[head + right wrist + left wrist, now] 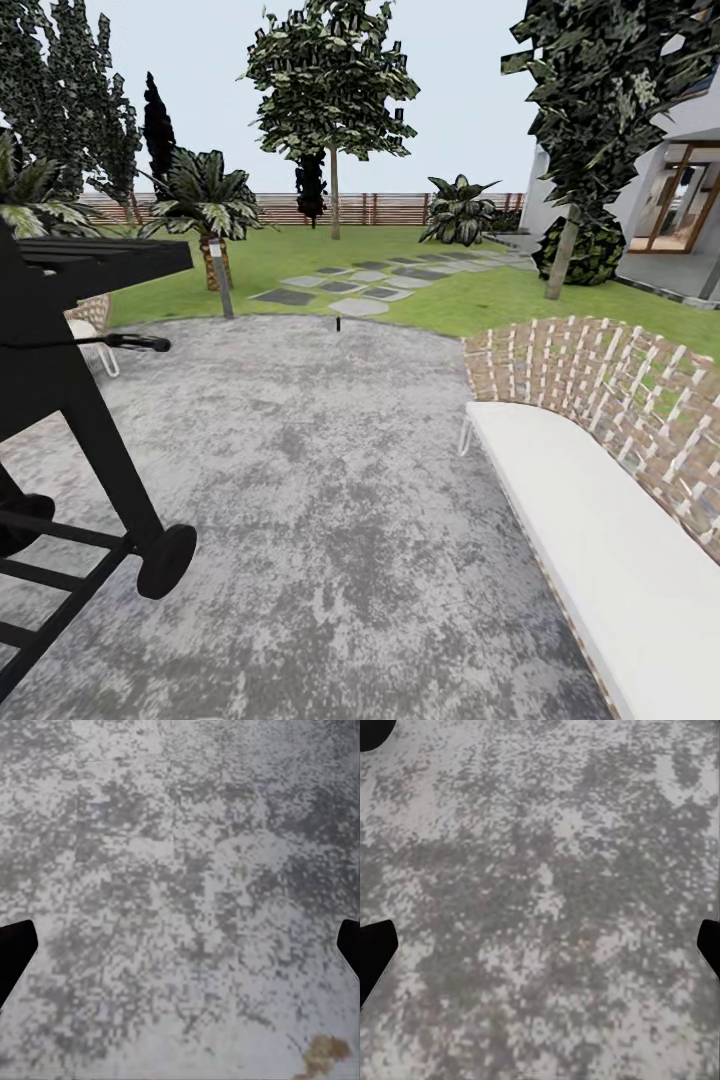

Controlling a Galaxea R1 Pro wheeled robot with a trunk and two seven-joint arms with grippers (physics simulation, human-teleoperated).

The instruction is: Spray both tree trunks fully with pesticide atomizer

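Several trees stand on the lawn (300, 255) of the garden in the head view. One tree trunk (334, 195) rises far off at the middle, before the brown slat fence (270, 208). Another tree trunk (562, 258) leans at the right, near the house. A small dark upright thing (339, 323) stands at the patio's far edge, too small to identify, and I see no red tip. My left gripper (540, 949) hangs open over the mottled grey paving, and my right gripper (180, 949) is open too. Nothing is between either pair of fingers.
A black grill (70, 330) on wheels stands close at the left. A white-cushioned wicker bench (590, 500) fills the right. A lamp post (221, 275), a palm (205, 200), stepping stones (360, 285) and a round bush (590, 255) lie ahead. The grey patio (320, 480) runs forward between grill and bench.
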